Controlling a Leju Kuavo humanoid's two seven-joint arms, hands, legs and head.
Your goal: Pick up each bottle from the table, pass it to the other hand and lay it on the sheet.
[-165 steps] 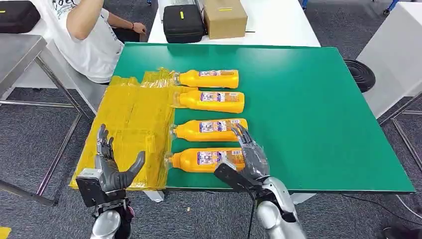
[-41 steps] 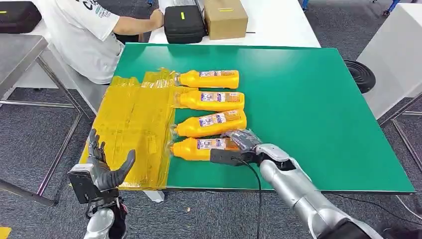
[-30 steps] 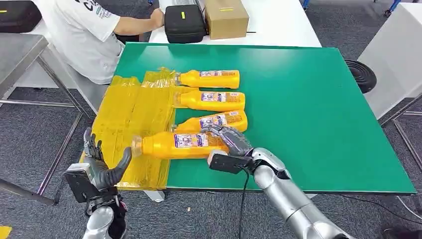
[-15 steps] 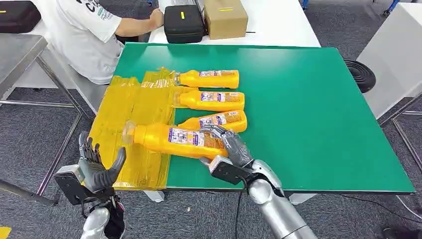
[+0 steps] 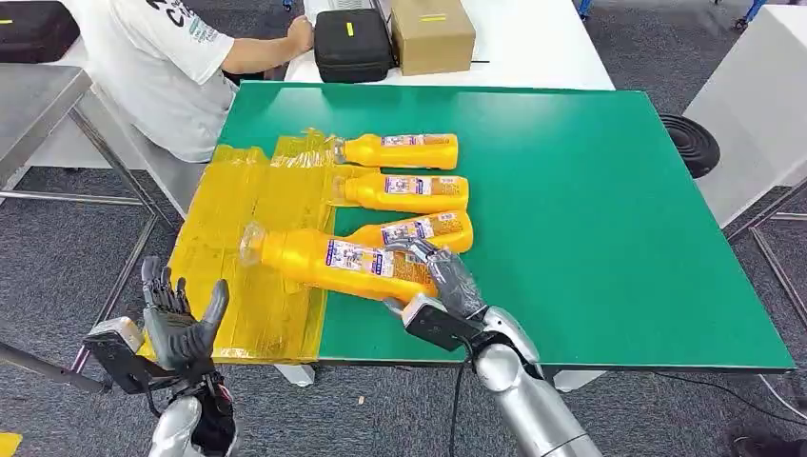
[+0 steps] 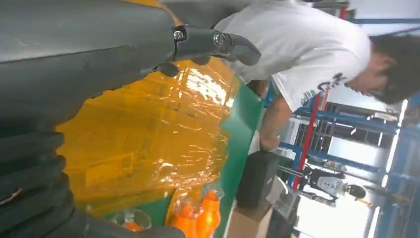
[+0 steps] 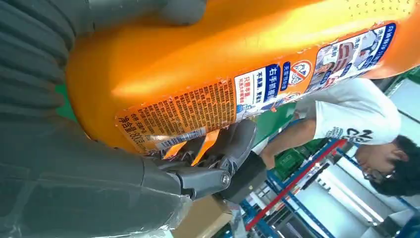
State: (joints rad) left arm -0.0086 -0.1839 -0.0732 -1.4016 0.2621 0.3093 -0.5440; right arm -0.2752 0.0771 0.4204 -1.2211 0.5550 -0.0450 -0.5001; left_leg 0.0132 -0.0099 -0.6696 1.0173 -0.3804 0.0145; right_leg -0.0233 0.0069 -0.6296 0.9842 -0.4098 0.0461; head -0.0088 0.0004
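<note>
My right hand [image 5: 445, 282] grips the base of an orange bottle [image 5: 333, 263] and holds it above the table, its clear cap pointing left over the yellow sheet [image 5: 252, 238]. In the right wrist view the same bottle [image 7: 237, 59] lies across my fingers [image 7: 218, 153]. Three more orange bottles lie in a row on the green table: the far one [image 5: 400, 150], the middle one [image 5: 407, 191] and the near one [image 5: 423, 229], just behind the held bottle. My left hand [image 5: 176, 319] is open, off the table's near left corner, below the sheet's edge.
A person in a white shirt [image 5: 157, 67] sits at the table's far left corner. A black case [image 5: 352, 43] and a cardboard box [image 5: 430, 33] stand on a white table behind. The green table [image 5: 609, 219] is bare to the right.
My right hand closed on the nearest bottle, lifted it and carried it left over the sheet's edge. My left hand sank a little and drifted left, still open.
</note>
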